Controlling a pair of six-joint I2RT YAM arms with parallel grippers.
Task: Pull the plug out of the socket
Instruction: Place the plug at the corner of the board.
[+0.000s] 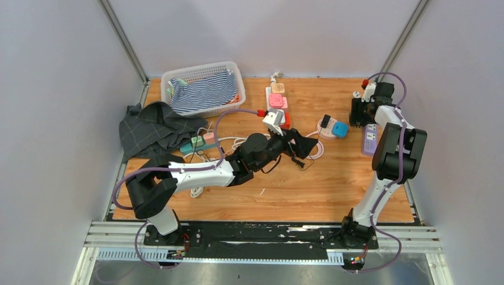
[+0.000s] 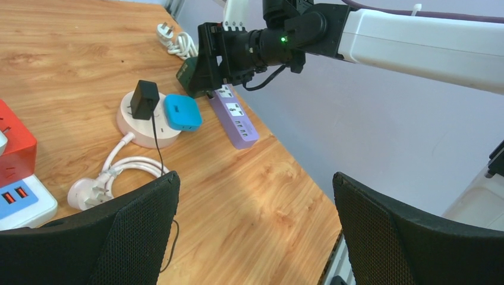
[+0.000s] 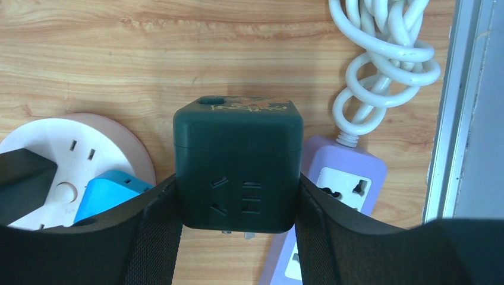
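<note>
The plug is a dark green cube (image 3: pixel 238 172) (image 2: pixel 193 74). My right gripper (image 3: pixel 238 205) (image 1: pixel 358 113) is shut on it, a finger pressed on each side. Its metal prongs show bare underneath, clear of the purple socket strip (image 3: pixel 350 184) (image 2: pixel 238 122) (image 1: pixel 369 140), which lies flat on the table just beside and below it. My left gripper (image 2: pixel 255 190) (image 1: pixel 300 144) hangs open over bare wood in the middle of the table, holding nothing.
A round pink socket (image 1: pixel 325 126) (image 2: pixel 128 127) carries a blue plug (image 2: pixel 183 113) and a black adapter (image 2: pixel 144 100). A coiled white cable (image 3: pixel 380 59) lies by the right rail (image 3: pixel 457 107). A basket (image 1: pixel 202 70), dark cloth (image 1: pixel 151 127) and red cube (image 2: pixel 15 148) sit to the left.
</note>
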